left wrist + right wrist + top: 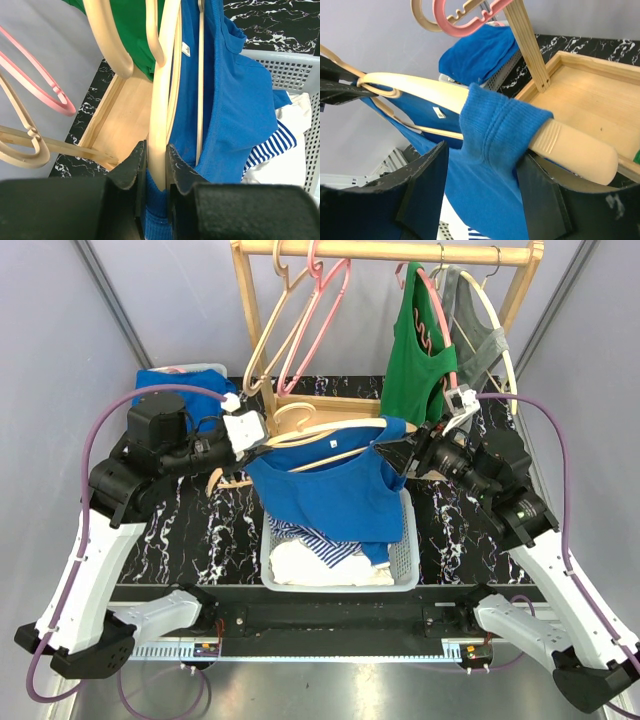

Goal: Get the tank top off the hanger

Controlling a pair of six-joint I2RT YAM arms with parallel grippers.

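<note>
Top external: blue knit tank top (330, 490) hangs on a pale wood hanger (330, 430), held in the air over a grey perforated plastic basket (408, 550), mid-table, near side of the rack. The left gripper (262, 440) is at the hanger's left end and the right gripper (405, 455) at its right end. The table (200, 540) is black with white marble veins. The wooden rack (400, 252) stands at the far edge, carrying thin pink hangers (320, 320) and a green top (415, 350). In the basket lie a blue-white striped garment (320, 545) and a white cloth (310, 565).

Left wrist: the black jaws are pinched tight on the hanger's smooth curved wood arm, with blue ribbed strap fabric caught just below the wood between them. The tank top drapes to the right of the wood with soft folds. A small white label (185, 49) sits inside the neck; its writing is too small to read.

Right wrist: the jaws stand wide apart, one on each side of the ribbed shoulder strap (495, 130), nothing gripped. The strap wraps the hanger's right arm, and the rounded end with fine anti-slip grooves pokes out bare beyond it. The right finger sits close under the wood; I cannot tell if it touches. A light wood tray (590, 95) forms the rack's base behind.
</note>
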